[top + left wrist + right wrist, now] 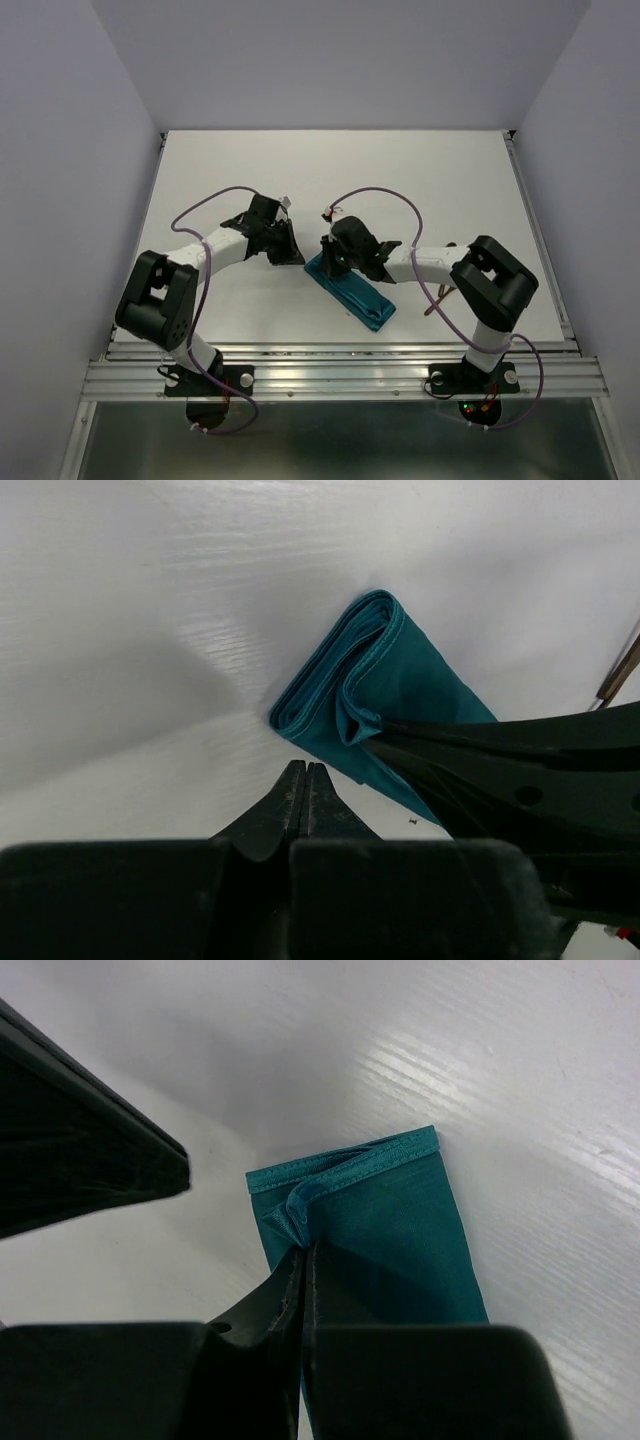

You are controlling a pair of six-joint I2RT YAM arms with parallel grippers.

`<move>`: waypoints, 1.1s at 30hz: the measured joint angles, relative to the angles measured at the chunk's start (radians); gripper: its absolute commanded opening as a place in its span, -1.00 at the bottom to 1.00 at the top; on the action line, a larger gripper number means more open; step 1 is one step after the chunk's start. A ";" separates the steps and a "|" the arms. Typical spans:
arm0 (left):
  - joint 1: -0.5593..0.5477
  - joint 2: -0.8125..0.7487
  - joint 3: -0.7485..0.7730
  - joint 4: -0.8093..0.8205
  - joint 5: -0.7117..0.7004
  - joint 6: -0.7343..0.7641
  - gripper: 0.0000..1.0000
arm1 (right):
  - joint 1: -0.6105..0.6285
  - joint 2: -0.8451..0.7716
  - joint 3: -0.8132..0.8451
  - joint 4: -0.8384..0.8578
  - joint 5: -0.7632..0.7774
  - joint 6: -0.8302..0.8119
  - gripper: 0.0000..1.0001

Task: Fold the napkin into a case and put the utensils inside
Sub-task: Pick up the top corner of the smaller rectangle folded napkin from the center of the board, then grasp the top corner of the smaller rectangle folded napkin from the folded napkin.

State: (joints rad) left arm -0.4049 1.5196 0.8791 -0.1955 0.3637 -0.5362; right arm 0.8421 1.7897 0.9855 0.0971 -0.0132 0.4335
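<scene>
Black fingers of the right end effector [300,1252] are pressed together, and their tips meet a small pucker of teal cloth at one short end of the case [400,1230]. They look clamped on its top layer, though the pinched spot is mostly covered by the fingers themselves. The case lies flat on the white table [400,180] as a narrow folded strip between the two arms. Its stacked edges show at that end, while its far end runs out of the right wrist view at the bottom.

Just beside that end, the left end effector [305,770] is closed on nothing, its tips just short of the cloth's corner. From its own camera, the right end effector's dark body covers much of the strip. One reddish-brown utensil [612,680] shows only as a thin sliver at the picture's edge. From overhead it lies near the right arm, partly hidden, and whether a second piece is there is unclear.
</scene>
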 measured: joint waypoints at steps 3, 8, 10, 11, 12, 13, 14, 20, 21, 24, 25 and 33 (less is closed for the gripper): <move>-0.044 0.058 0.000 0.038 0.015 -0.024 -1.00 | -0.004 -0.019 -0.022 0.016 -0.012 0.027 -0.99; -0.092 0.128 0.000 0.085 0.031 -0.057 -1.00 | -0.015 -0.050 -0.045 0.040 -0.014 0.060 -0.99; -0.092 0.147 0.000 0.100 0.031 -0.066 -1.00 | -0.021 -0.070 -0.063 0.047 -0.016 0.069 -0.99; -0.092 0.153 0.000 0.106 0.030 -0.071 -1.00 | -0.025 -0.079 -0.074 0.048 -0.017 0.073 -0.99; -0.092 0.159 0.000 0.112 0.030 -0.075 -1.00 | -0.029 -0.086 -0.081 0.049 -0.017 0.077 -0.99; -0.092 0.163 0.001 0.116 0.029 -0.076 -1.00 | -0.034 -0.098 -0.094 0.048 -0.017 0.083 -0.99; -0.092 0.169 0.002 0.121 0.029 -0.079 -1.00 | -0.038 -0.103 -0.098 0.048 -0.017 0.085 -0.99; -0.093 0.196 0.003 0.148 0.039 -0.095 -1.00 | -0.055 -0.132 -0.132 0.060 -0.017 0.100 -0.99; -0.093 0.197 0.003 0.151 0.040 -0.097 -1.00 | -0.056 -0.134 -0.139 0.060 -0.018 0.104 -0.99; -0.093 0.198 0.003 0.154 0.040 -0.101 -1.00 | -0.057 -0.140 -0.163 0.064 -0.018 0.114 -0.99; -0.093 0.198 0.003 0.154 0.040 -0.101 -1.00 | -0.057 -0.142 -0.167 0.063 -0.018 0.117 -0.99; -0.109 0.198 0.016 0.137 0.020 -0.100 -0.88 | -0.082 -0.161 -0.198 0.094 -0.039 0.178 -0.99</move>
State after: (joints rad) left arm -0.5137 1.7176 0.8948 -0.0582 0.3836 -0.6361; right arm 0.7597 1.6291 0.7876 0.1913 -0.0517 0.6117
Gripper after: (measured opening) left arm 0.025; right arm 0.022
